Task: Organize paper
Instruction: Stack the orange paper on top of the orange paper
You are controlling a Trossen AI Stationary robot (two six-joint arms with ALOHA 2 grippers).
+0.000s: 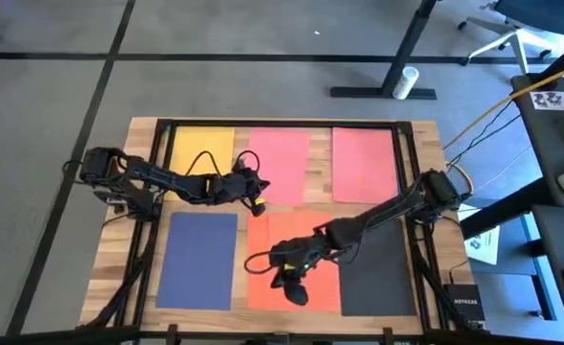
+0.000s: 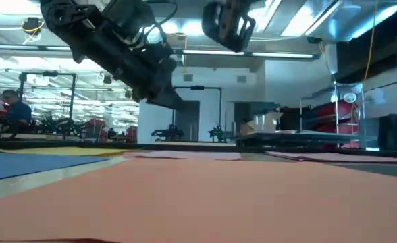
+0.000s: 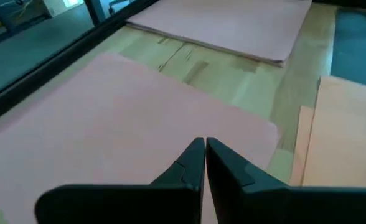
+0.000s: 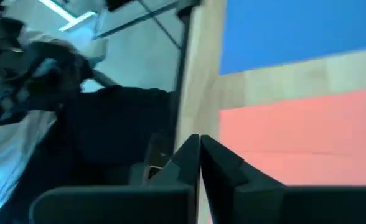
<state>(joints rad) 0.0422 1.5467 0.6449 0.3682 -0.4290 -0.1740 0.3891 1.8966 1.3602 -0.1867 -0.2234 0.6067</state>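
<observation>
wooden table (image 1: 421,172) | six sheets of paper (image 1: 198,261) | both hands pressed together | workshop behind

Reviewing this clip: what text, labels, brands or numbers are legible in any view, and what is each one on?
"NETGEAR", probably, small and faint: on the black box beside the table's right edge, high view.
Dark marks on the white printed sheet at upper right: too blurred to read.
Print on the white paper right of the table: too small to read.
The coloured sheets and both arms carry no legible text.
</observation>
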